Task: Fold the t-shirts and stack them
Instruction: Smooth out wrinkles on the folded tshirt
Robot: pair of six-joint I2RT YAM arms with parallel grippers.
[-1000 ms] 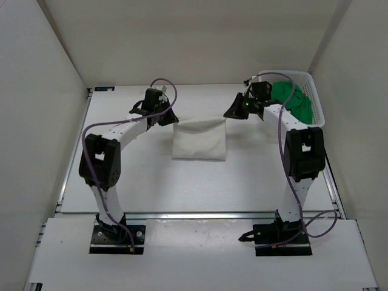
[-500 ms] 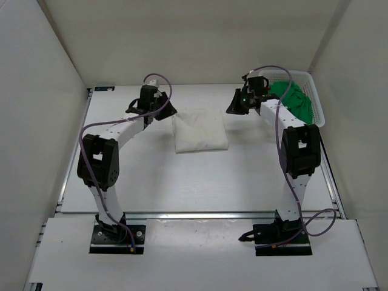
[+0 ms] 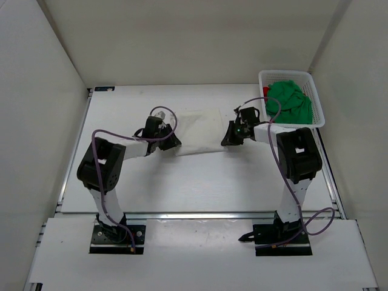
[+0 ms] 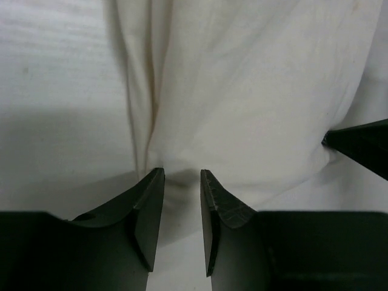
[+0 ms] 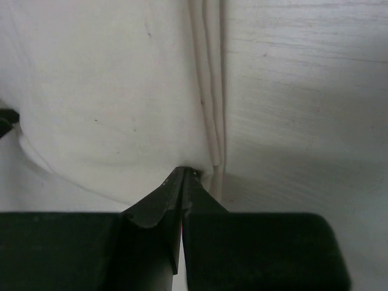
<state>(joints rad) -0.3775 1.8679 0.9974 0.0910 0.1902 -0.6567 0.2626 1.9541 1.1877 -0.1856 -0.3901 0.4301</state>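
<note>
From the top view, the cream-white t-shirt (image 3: 199, 129) lies folded into a compact rectangle in the middle of the table (image 3: 182, 182). The 2 arms reach in low from either side, so that the left gripper (image 3: 171, 141) meets its near-left corner and the right gripper (image 3: 228, 137) its near-right corner. We judge the right gripper is meant to take its corner while the left one moves on, for 1 more fold or for shifting the bundle. The green t-shirt (image 3: 291, 100) is heaped in the white mesh basket (image 3: 319, 118) at the far right, with a sliver of the red t-shirt (image 3: 267, 91) showing beside it, so both look not yet folded.

In the left wrist view, the left gripper (image 4: 182, 176) has its jaws partly spread, the fingers (image 4: 148, 212) straddling the hem where a pleat runs down. Cloth bulges towards the gap but nothing is squeezed, so we read it as not gripping. The dark tip of the right gripper (image 4: 357, 145) shows at the right edge.

In the right wrist view, the right gripper (image 5: 184, 173) has its jaws pressed together, tips touching the shirt's edge just beside the stacked layers of the fold; whether a nip of cloth sits between them we cannot tell
</note>
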